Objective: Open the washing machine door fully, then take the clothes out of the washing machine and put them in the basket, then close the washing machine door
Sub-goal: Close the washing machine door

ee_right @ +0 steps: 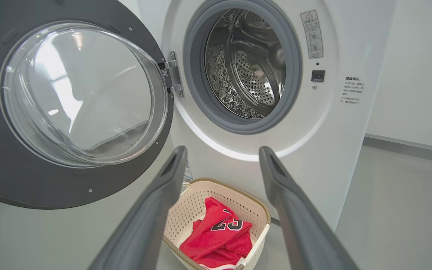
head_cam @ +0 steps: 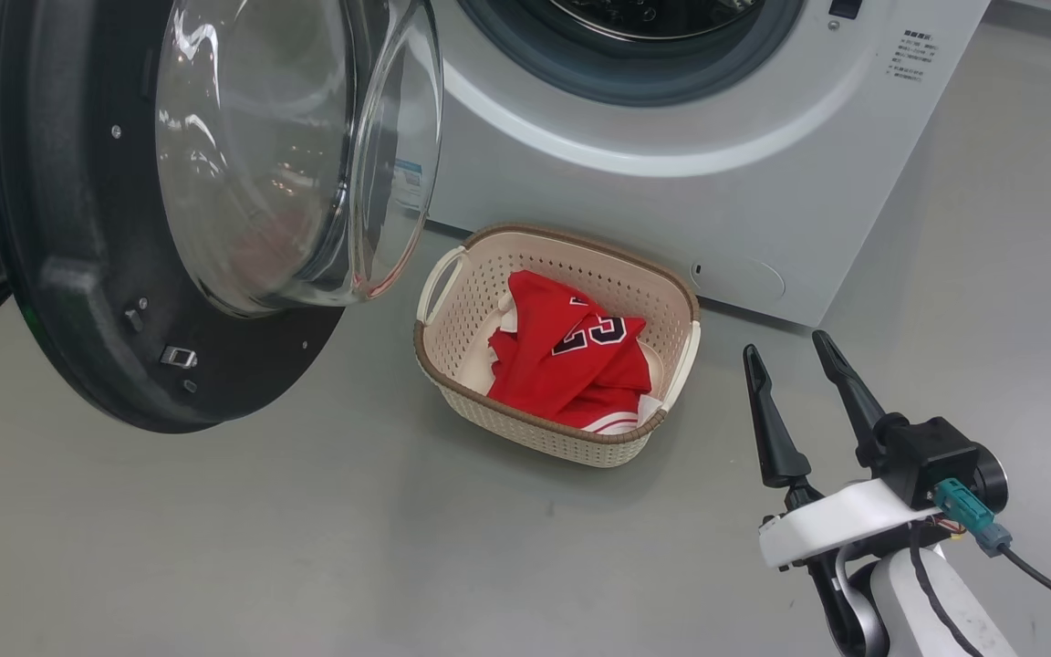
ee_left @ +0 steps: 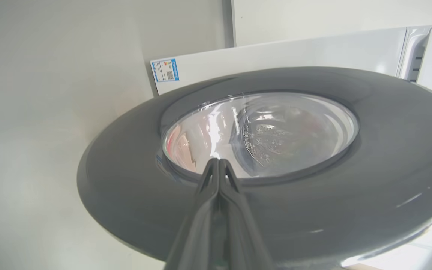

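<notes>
The washing machine door point(head_cam: 60, 228) stands swung open at the left, its glass bowl point(head_cam: 288, 155) bulging toward the washing machine point(head_cam: 671, 201). In the right wrist view the steel drum point(ee_right: 249, 67) shows no fabric. The basket point(head_cam: 571, 239) sits on the floor before the machine with red clothes point(head_cam: 571, 356) bearing dark numerals inside. My right gripper point(head_cam: 785, 347) hangs open to the basket's right, holding nothing; its wrist view looks over the basket point(ee_right: 197, 208) and clothes point(ee_right: 216, 234). My left gripper point(ee_left: 218, 162) is shut, its tips at the outer face of the door point(ee_left: 313, 210), by the window's edge.
Grey floor point(head_cam: 306, 547) spreads in front of and to the right of the basket. A pale wall point(ee_right: 414, 75) runs beside the machine on the right. A blue sticker point(ee_left: 165, 70) marks the machine's front behind the door. The door's hinge point(ee_right: 173, 75) lies left of the drum opening.
</notes>
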Motion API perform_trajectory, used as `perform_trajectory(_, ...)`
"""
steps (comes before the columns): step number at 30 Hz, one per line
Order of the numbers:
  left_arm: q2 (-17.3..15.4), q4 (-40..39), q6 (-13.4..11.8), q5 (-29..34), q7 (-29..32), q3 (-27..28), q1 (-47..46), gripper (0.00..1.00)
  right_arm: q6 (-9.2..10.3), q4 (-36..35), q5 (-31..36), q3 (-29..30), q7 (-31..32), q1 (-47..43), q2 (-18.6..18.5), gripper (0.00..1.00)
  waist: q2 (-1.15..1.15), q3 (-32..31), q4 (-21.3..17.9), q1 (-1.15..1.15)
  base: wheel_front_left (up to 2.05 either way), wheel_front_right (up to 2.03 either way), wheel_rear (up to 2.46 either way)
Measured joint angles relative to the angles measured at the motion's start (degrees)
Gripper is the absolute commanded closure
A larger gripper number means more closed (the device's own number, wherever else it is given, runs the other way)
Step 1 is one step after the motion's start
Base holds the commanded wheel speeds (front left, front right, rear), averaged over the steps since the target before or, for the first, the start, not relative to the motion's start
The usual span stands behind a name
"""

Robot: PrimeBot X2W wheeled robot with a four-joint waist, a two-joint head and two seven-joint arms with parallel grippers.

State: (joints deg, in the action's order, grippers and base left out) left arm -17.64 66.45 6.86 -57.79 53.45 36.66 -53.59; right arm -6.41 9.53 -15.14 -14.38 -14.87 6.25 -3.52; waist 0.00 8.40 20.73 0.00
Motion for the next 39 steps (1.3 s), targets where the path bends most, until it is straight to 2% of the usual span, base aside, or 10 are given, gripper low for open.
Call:
perform_trajectory(8, -1.03, -7.90, 0.05, 6.43, -9.40, -5.08, 5.93, 1.00, 0.01, -0.24, -0.47, 1.03, 0.00, -0.88, 0.09, 0.00, 0.00, -0.48, 0.41, 0.00, 0.00, 0.00, 0.00)
perform_trajectory(13, 0.51, -18.17, 0.05, 10.89, -16.28, -12.01, 9.50, 1.00, 0.08, -0.54, -0.56, 2.15, 0.00, -1.25, 0.10, 0.00, 0.00, -0.94, 1.29, 0.00, 0.00, 0.00, 0.00)
perform_trajectory(21, 4.13, -28.53, 0.05, 13.01, -26.07, -19.17, 18.24, 1.00, 0.07, -0.54, -1.13, 2.30, 0.00, -2.43, 0.26, 0.00, 0.00, -2.23, 2.80, 0.00, 0.00, 0.00, 0.00)
perform_trajectory(29, 2.86, -37.84, 0.05, 16.18, -37.02, -25.18, 27.70, 1.00, 0.05, -0.54, -1.38, 1.67, 0.00, -3.24, 0.36, 0.00, 0.00, -3.30, 3.49, 0.00, 0.00, 0.00, 0.00)
perform_trajectory(39, 0.67, -43.37, 0.08, 22.17, -52.65, -28.64, 37.93, 1.00, 0.05, -0.59, -1.55, 1.69, 0.00, -3.56, 0.43, 0.00, 0.00, -3.81, 3.33, 0.00, 0.00, 0.00, 0.00)
